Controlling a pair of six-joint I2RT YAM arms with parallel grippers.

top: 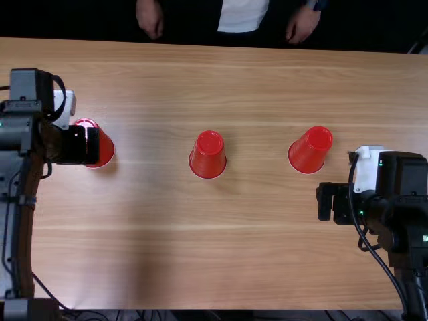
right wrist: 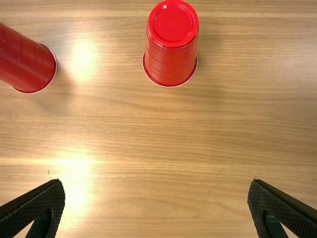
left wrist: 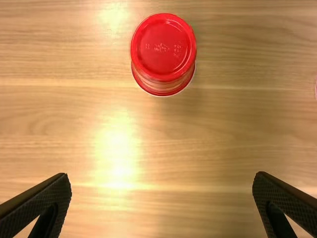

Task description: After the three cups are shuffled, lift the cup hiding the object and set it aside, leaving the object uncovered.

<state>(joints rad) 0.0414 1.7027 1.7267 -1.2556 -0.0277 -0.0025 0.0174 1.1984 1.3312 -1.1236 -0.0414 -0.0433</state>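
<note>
Left wrist view: left gripper [left wrist: 161, 183] released above the bench [left wrist: 148, 139], left cup [left wrist: 163, 53] upside down ahead of it. Right wrist view: right gripper [right wrist: 154, 188] released, right cup [right wrist: 171, 44] ahead, right of the middle cup [right wrist: 26, 60]. Top view: cups in a row; left gripper overlaps the left cup.

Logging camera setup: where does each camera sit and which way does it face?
Top view: above the table's near edge, looking steeply down on left cup, middle cup, right cup; left arm and right arm enter at its bottom edge.
Left wrist view: on the left arm, looking down at the left cup; left gripper open.
Right wrist view: on the right arm, looking down at right and middle cups; right gripper open.
Shared: top and right wrist views show the middle cup.
</note>
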